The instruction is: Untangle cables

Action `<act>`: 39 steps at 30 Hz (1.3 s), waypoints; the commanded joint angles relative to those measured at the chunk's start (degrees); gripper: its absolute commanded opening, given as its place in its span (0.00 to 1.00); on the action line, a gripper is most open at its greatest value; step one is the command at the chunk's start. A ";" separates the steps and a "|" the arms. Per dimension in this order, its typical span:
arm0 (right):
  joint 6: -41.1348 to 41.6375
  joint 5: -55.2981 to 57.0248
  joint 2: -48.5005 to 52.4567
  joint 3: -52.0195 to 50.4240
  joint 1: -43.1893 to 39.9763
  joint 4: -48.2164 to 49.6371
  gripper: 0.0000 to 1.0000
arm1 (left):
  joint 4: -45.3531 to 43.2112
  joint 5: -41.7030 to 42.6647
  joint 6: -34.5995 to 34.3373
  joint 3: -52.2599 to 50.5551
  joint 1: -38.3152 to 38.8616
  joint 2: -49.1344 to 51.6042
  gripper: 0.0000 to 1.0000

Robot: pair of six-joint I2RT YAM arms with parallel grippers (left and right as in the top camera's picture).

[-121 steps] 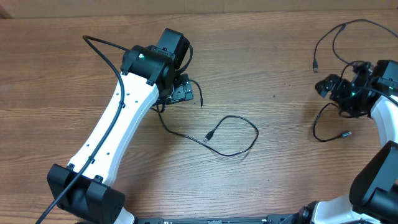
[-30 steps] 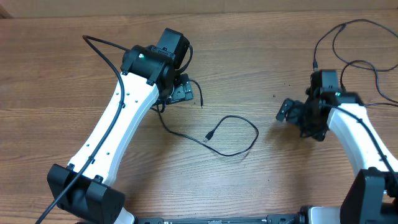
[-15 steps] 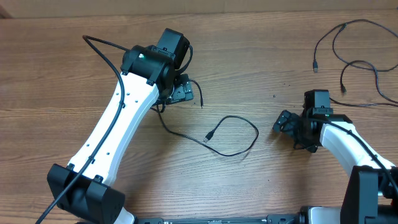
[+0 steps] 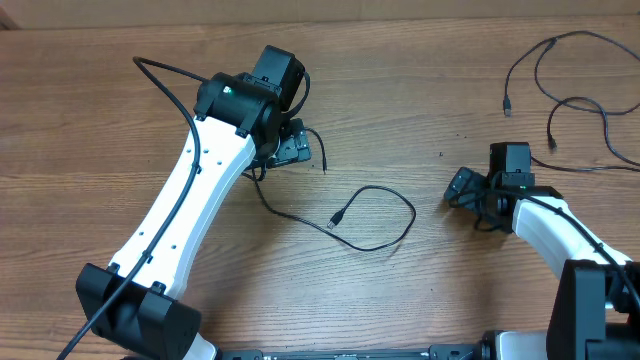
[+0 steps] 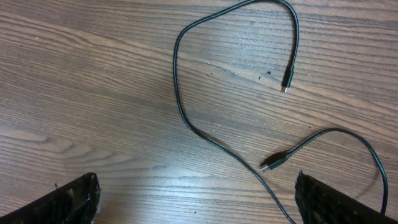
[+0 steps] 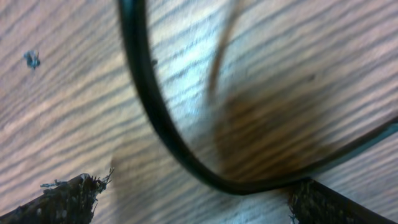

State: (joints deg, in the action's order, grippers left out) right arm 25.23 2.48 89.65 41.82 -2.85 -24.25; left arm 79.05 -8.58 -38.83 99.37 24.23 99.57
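Note:
One thin black cable (image 4: 385, 193) lies mid-table in an open loop, its plug (image 4: 338, 216) pointing left. In the left wrist view this cable (image 5: 180, 106) curves across the wood with two plugs (image 5: 286, 84) (image 5: 271, 165) showing. My left gripper (image 4: 293, 147) (image 5: 196, 182) hovers open over its far end, holding nothing. More cables (image 4: 560, 75) lie loose at the back right. My right gripper (image 4: 462, 188) (image 6: 199, 182) stands open low over the table. A black cord (image 6: 149, 118) curves close under its camera, between the fingers (image 6: 62, 202); I cannot tell if it touches them.
Bare wooden table (image 4: 420, 90) lies between the two arms. The left arm's own thick black cable (image 4: 170, 85) arcs over its white link. The right arm's white link (image 4: 560, 235) reaches in from the front right corner.
The right gripper came left from the right edge, leaving cables at the back right, and in the last half second moved slightly toward the back. The left arm and the middle cable stayed still.

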 commanded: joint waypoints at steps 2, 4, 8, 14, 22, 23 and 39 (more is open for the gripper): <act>0.26 1.55 2.51 -0.76 0.11 3.21 1.00 | -0.04 0.28 0.70 0.09 -0.22 0.42 1.00; 0.26 1.53 3.63 -0.76 0.11 5.38 1.00 | -0.04 0.28 0.70 0.09 -0.22 0.42 1.00; 0.26 1.51 6.43 -0.76 0.11 9.20 1.00 | -0.04 0.28 0.72 0.09 -0.22 0.42 1.00; 0.28 0.46 11.61 -0.74 -0.13 16.65 1.00 | -0.04 0.28 0.70 0.09 -0.22 0.42 1.00; 0.28 -1.51 14.71 -0.72 -2.21 26.08 1.00 | -0.04 0.28 0.72 0.09 -0.22 0.42 1.00; 0.28 -1.49 14.75 -0.72 -3.06 28.17 1.00 | -0.04 0.28 0.70 0.09 -0.22 0.42 1.00; -7.45 -12.37 14.75 9.09 -19.41 24.61 1.00 | -0.04 0.28 0.72 0.09 -0.22 0.42 1.00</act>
State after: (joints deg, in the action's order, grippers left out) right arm 20.80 -5.17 103.18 47.27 -20.29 4.19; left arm 79.02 -8.58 -38.83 99.37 24.23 99.57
